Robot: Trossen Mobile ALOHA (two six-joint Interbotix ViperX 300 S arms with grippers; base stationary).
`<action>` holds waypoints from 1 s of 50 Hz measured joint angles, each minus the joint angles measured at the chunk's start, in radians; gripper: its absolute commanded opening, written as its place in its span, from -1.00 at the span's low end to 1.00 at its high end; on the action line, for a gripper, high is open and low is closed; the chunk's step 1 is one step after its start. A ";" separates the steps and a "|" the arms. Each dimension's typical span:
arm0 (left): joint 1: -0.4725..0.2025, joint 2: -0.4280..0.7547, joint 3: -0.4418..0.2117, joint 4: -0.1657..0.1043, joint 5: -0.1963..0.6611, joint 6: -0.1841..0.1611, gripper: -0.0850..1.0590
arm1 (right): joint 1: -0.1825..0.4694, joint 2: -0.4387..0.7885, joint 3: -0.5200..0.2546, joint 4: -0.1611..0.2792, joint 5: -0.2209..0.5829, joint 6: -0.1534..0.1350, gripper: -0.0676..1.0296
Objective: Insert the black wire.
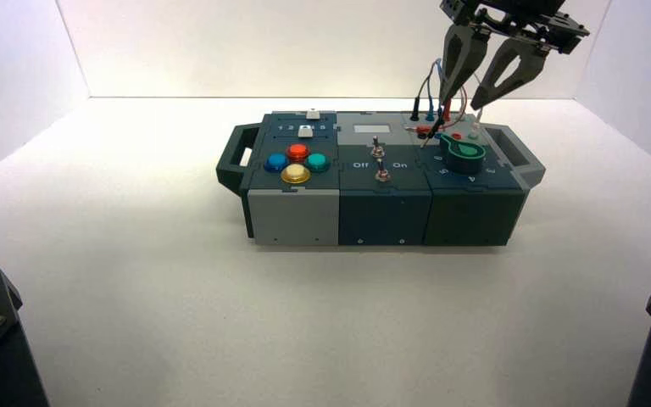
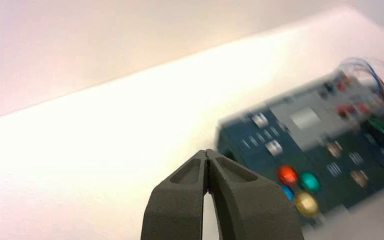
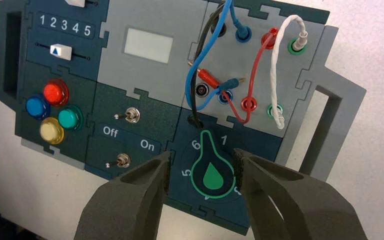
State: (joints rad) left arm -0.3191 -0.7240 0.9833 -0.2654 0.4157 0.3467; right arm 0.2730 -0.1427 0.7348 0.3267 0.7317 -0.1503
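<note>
The black wire [image 3: 192, 75] runs from a socket at the far edge of the box's grey wire panel [image 3: 260, 65] down to a loose black plug [image 3: 196, 121] lying at the panel's edge by the green knob [image 3: 211, 172]. A dark empty socket [image 3: 201, 90] sits beside it. From above, the black wire [image 1: 431, 134] shows as a thin dark line under my right gripper [image 1: 461, 103]. That gripper [image 3: 201, 159] hangs open above the knob, holding nothing. My left gripper [image 2: 207, 152] is shut and empty, well off to the box's left.
Blue [image 3: 200, 55], red [image 3: 252, 75] and white [image 3: 276, 75] leads loop over the same panel. Two toggle switches [image 3: 132, 115] marked Off and On, a white slider [image 3: 60, 51] and coloured buttons [image 3: 55, 92] lie to the left. Handles [image 1: 239, 157] stick out at both ends.
</note>
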 measured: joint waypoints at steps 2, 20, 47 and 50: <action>-0.017 0.020 -0.014 -0.008 0.038 0.008 -0.91 | 0.000 0.003 0.000 0.000 0.000 -0.003 0.30; -0.126 0.103 -0.060 -0.023 0.140 0.061 -0.91 | 0.000 0.035 -0.008 0.000 -0.017 -0.009 0.30; -0.190 0.104 -0.060 -0.025 0.140 0.075 -0.91 | 0.000 0.071 -0.020 0.014 -0.044 -0.009 0.22; -0.190 0.107 -0.060 -0.025 0.140 0.075 -0.91 | 0.000 0.074 -0.021 0.018 -0.048 -0.008 0.22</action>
State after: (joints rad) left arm -0.5093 -0.6167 0.9235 -0.2899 0.5553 0.4218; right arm 0.2730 -0.0690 0.7133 0.3451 0.6842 -0.1580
